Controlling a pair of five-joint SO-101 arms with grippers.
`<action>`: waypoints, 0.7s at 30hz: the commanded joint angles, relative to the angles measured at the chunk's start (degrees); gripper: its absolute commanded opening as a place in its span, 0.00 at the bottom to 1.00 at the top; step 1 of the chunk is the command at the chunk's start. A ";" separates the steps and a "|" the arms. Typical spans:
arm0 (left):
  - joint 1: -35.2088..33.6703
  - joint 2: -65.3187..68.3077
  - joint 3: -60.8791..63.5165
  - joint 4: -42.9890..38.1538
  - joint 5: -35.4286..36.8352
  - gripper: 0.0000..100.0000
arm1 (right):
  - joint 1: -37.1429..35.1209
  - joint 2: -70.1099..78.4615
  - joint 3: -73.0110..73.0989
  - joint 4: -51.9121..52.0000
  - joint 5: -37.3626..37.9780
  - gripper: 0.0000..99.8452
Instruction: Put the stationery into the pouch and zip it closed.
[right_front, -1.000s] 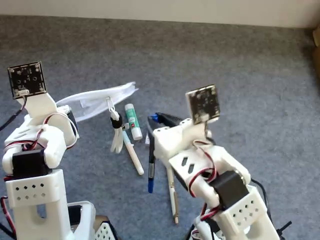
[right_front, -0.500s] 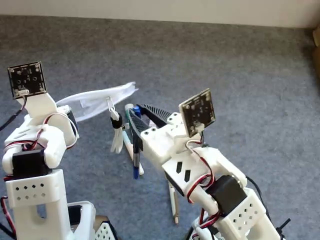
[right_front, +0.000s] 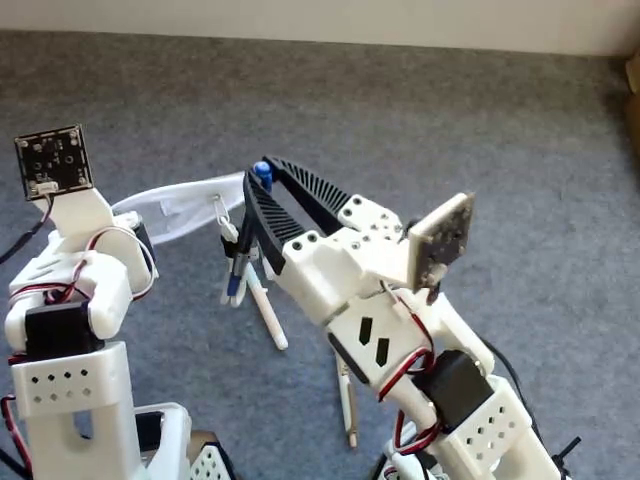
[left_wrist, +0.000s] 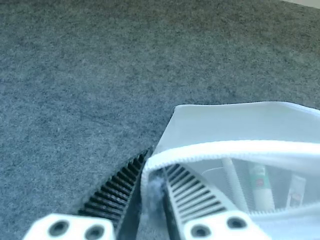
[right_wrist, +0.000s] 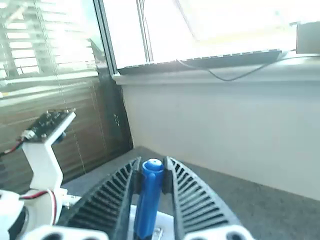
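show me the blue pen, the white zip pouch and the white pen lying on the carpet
blue pen (right_wrist: 149, 196): right wrist view, barrel below its cap
white zip pouch (left_wrist: 240, 122): left wrist view, upper fabric side
white pen (right_front: 268, 316): high view, middle of barrel

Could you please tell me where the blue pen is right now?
In the high view, the blue pen is clamped in the jaws of the right gripper, beside the pouch.

My high camera looks down from behind both arms onto the grey carpet (right_front: 500, 120). My left wrist camera sits close over my left gripper (left_wrist: 154, 165), facing down at the pouch (left_wrist: 240, 125) edge it pinches, which the high view shares. My right wrist camera is tilted up, sighting along the blue pen (right_wrist: 148, 200) in my right gripper (right_wrist: 152, 162) toward a window (right_wrist: 225, 25)
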 joint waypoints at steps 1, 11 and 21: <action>-1.01 1.01 0.92 -1.14 0.62 0.01 | -0.66 -1.19 -1.19 -6.02 1.14 0.01; -0.92 1.01 0.92 -1.32 0.62 0.01 | -2.42 -0.92 -1.01 -23.08 8.26 0.01; -0.92 1.01 0.84 -1.32 0.62 0.01 | -6.90 0.84 -0.66 -30.73 10.37 0.01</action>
